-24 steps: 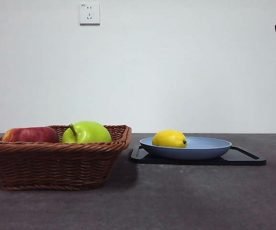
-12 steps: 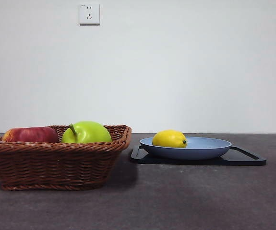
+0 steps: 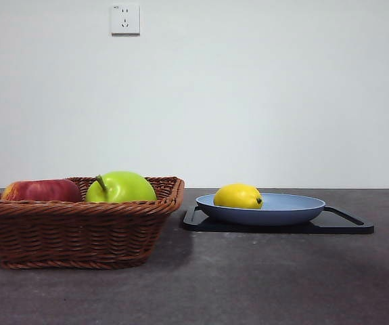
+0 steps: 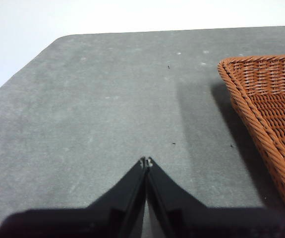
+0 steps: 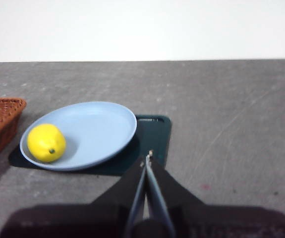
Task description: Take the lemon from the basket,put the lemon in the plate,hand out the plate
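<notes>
Left gripper hangs over bare table, jaws together, nothing between them. The basket corner sits off to one side of these jaws, apart from them, not touching.

Front view, left to right: basket stands on the table, holding a red apple at its left end and a green apple with a stem next to it, both poking above the braided rim. Just beside the basket lies a flat black tray, with the plate resting on it. The lemon lies in the plate, on the side nearer the basket, dark tip pointing toward the plate's middle. A wall socket is on the white wall above the basket. No arm shows in the front view.

Right gripper hangs above the table, jaws together, empty. Its tips are high above the table, short of the tray and the plate, not touching either. The lemon is ahead of and to the side of these jaws, well apart from them, resting at the plate's left side by the basket corner. Plate and basket do not touch; a gap shows between them in the right wrist view.
</notes>
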`<state>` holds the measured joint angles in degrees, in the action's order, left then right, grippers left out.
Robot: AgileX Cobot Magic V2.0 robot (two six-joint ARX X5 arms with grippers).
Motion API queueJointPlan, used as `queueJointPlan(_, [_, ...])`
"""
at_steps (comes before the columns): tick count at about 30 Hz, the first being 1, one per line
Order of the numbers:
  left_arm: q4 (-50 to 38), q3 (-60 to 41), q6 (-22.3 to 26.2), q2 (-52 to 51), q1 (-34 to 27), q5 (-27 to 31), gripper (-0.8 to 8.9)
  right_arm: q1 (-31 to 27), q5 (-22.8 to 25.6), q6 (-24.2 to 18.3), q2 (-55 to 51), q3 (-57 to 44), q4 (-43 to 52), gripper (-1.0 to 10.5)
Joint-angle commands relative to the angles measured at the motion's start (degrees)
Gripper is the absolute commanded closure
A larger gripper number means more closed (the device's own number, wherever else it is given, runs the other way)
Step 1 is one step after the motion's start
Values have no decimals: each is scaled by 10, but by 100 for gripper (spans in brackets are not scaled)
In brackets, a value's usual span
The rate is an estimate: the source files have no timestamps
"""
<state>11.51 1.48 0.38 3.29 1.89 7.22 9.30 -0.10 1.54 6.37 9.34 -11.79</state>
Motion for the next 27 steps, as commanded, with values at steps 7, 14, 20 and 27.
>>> queueJointPlan(7, [-1,-3,-4,-1,-2,0,805,-77,-73,3,-42,-89,17,943])
queueJointPlan(14, [-3,-3,-4,-1,-2,0,805,-77,-73,5,-42,-89,23,943])
queueJointPlan(20, [-3,-3,-4,-1,-2,0,805,-77,-70,5,-41,-89,24,943])
queueJointPlan(27, [-3,-3,-4,-1,-2,0,805,-77,-70,5,-41,-89,24,943])
